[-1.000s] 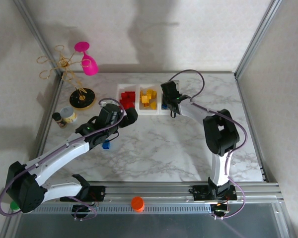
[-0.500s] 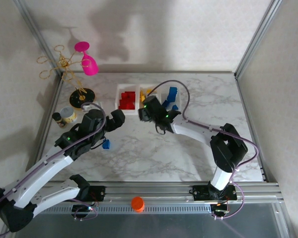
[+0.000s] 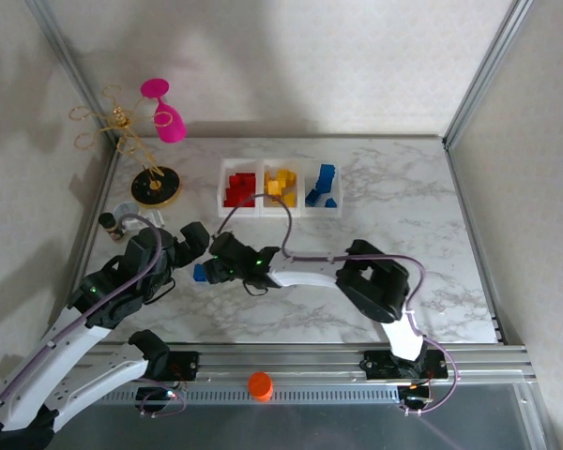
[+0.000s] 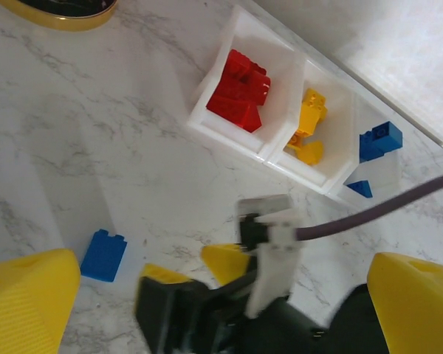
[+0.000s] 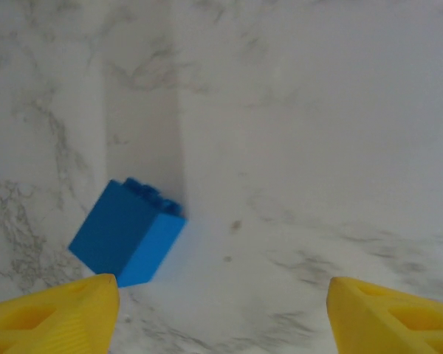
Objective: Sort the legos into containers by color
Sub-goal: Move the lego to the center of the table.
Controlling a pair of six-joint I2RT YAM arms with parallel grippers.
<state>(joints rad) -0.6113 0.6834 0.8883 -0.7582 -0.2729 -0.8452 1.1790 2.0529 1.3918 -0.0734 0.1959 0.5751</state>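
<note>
Veined, glossy white marble tabletop. Three translucent white rectangular containers joined in a row, holding studded red, yellow and blue legos. Well in front of the containers: left gripper spread wide, empty; right gripper parted, empty, just beside one boxy blue lego lying loose.

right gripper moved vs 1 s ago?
Yes. In the top view the right gripper has left the containers at the back and swung toward the near left; it is now by the loose blue lego.
</note>
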